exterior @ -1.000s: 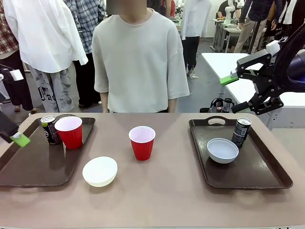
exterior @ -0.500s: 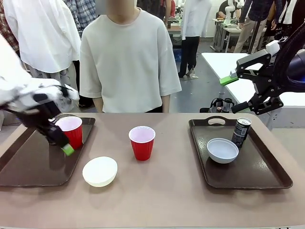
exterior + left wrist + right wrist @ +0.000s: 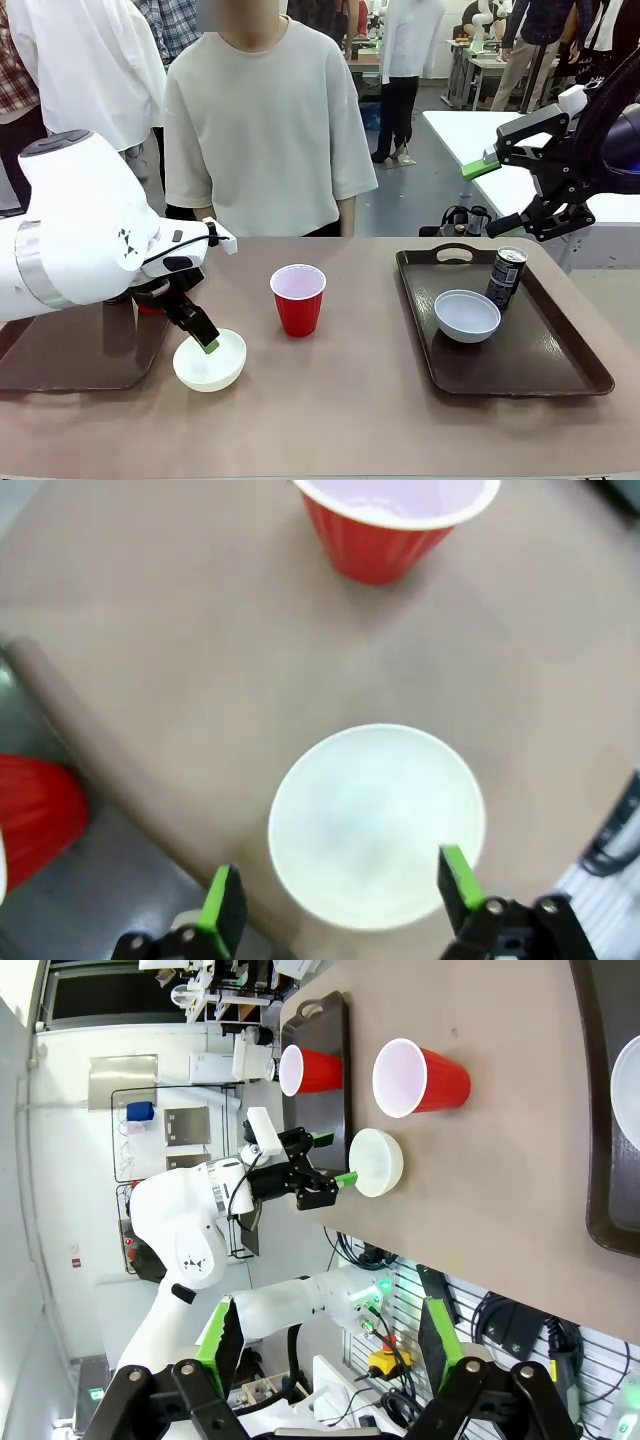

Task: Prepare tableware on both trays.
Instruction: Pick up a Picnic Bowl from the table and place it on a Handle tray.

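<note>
A shallow white bowl (image 3: 210,362) sits on the bare table between the two trays. My left gripper (image 3: 205,338) hangs open just above its left rim. In the left wrist view the bowl (image 3: 378,820) lies between my green fingertips (image 3: 222,912), which do not touch it. A red cup (image 3: 298,298) stands upright at the table's middle. The right tray (image 3: 560,365) holds a white bowl (image 3: 467,315) and a dark soda can (image 3: 506,276). Another red cup (image 3: 35,815) stands on the left tray (image 3: 60,355), mostly hidden by my left arm. My right gripper (image 3: 492,196) is open, held high beyond the right tray.
A person in a pale shirt (image 3: 265,130) stands at the far edge, hands out of sight. More people stand behind. In the right wrist view my right gripper (image 3: 328,1338) is open, looking down on the table (image 3: 500,1190) and the left arm (image 3: 200,1220).
My left arm has swung in from the far left, across the left tray, and now hangs over the white bowl. The right arm has not moved.
</note>
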Motion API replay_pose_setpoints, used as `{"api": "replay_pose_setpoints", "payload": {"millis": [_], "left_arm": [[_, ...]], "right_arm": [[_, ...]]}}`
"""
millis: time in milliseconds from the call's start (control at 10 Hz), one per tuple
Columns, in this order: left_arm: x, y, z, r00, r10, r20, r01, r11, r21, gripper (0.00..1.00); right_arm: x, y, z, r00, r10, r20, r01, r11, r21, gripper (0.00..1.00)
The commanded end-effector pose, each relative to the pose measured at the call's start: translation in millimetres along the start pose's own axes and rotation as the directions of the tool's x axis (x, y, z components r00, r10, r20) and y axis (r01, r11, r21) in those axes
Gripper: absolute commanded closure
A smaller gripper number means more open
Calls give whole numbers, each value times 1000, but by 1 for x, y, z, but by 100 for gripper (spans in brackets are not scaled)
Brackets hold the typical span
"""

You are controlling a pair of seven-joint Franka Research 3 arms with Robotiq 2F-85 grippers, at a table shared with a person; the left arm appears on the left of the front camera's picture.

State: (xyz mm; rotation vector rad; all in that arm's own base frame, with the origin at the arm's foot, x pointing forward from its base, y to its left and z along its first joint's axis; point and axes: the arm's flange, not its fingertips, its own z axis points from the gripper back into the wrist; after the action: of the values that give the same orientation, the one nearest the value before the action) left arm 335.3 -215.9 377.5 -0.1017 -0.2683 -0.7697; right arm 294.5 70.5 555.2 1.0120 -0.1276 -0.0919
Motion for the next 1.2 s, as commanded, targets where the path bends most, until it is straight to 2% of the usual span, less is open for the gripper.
{"api": "replay_pose_setpoints", "payload": {"millis": [0,300,500,800,900,1000,1100], "left_arm": [[-6,8,15,999,1,-42,-2,1000,-7,0],[-3,4,4,1000,1,-16,-1,1000,-5,0],[-5,12,-11,997,-11,-72,12,1000,20,0],[-11,17,-34,992,24,-125,-23,1000,6,0],[-12,17,-37,991,31,-130,-34,999,-16,12],[-12,17,-41,990,38,-137,-41,999,-17,57],[-11,16,-43,990,44,-136,-47,999,-16,69]], "right_arm": [[3,-1,1,1000,18,-13,-18,1000,6,8],[3,-1,1,1000,18,-13,-18,1000,6,8],[3,-1,1,1000,18,-13,-18,1000,6,8],[3,-1,1,1000,18,-13,-18,1000,6,8],[3,-1,1,1000,18,-13,-18,1000,6,8],[3,-1,1,1000,18,-13,-18,1000,6,8],[3,-1,1,1000,18,-13,-18,1000,6,8]]}}
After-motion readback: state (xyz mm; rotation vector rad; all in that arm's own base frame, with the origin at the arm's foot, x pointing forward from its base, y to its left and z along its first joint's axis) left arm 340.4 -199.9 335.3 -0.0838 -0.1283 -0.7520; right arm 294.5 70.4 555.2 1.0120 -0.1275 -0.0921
